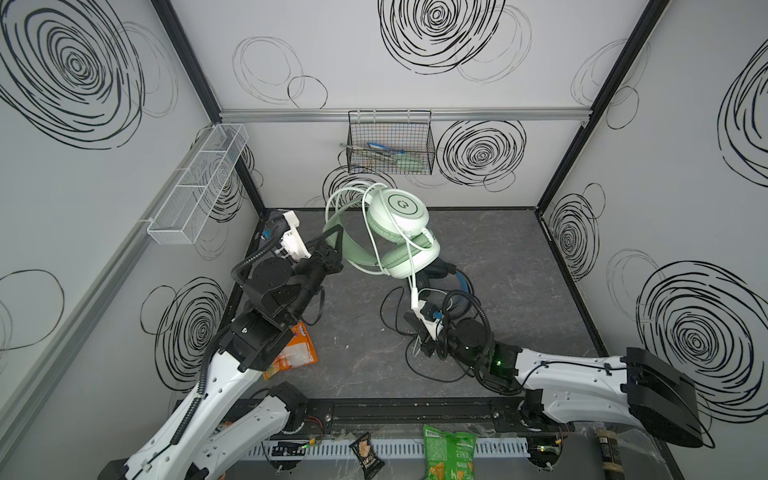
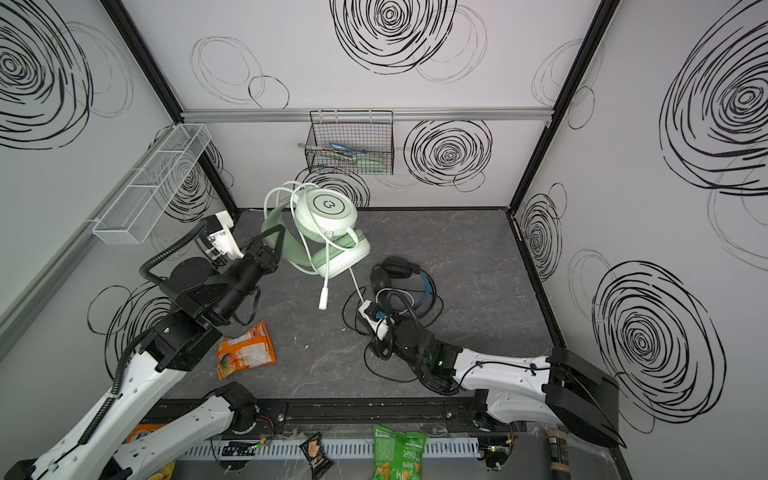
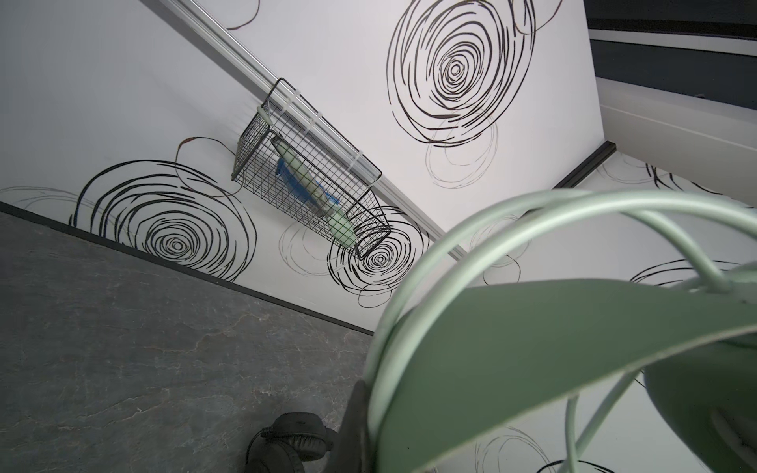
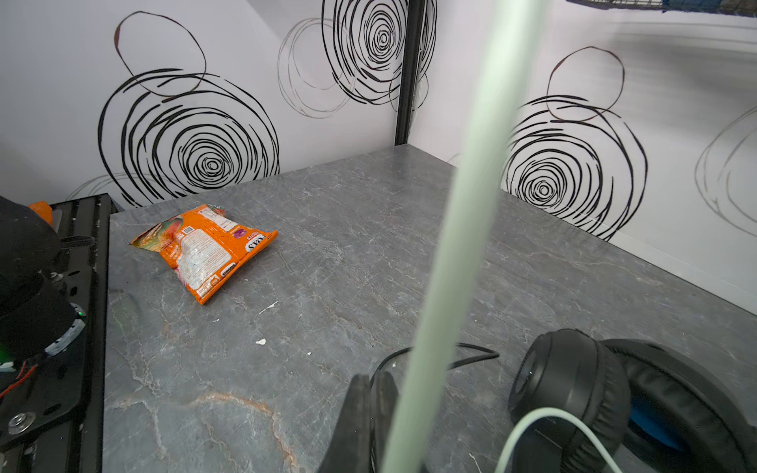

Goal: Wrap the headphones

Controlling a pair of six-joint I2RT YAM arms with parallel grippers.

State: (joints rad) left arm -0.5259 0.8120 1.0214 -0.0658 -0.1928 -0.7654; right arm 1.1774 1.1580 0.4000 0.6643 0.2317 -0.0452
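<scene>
My left gripper (image 1: 332,245) (image 2: 276,246) is shut on the headband of the mint-green headphones (image 1: 405,216) (image 2: 328,212) and holds them above the table. In the left wrist view one finger (image 3: 354,430) presses the headband (image 3: 532,348). The white cable (image 2: 357,286) and mic boom (image 2: 324,291) hang down. The black headphones (image 2: 395,270) (image 4: 573,389) (image 3: 295,438) lie on the table under them. My right gripper (image 1: 420,338) (image 2: 376,347) (image 4: 370,379) is shut low over the table. A black cable (image 4: 450,352) meets its tips; whether it is pinched I cannot tell.
An orange snack bag (image 1: 297,353) (image 4: 205,254) lies at the left front. A black wire basket (image 1: 390,143) hangs on the back wall, a white mesh shelf (image 1: 199,187) on the left wall. A green bag (image 1: 449,453) and a dark packet (image 1: 365,455) lie past the front rail.
</scene>
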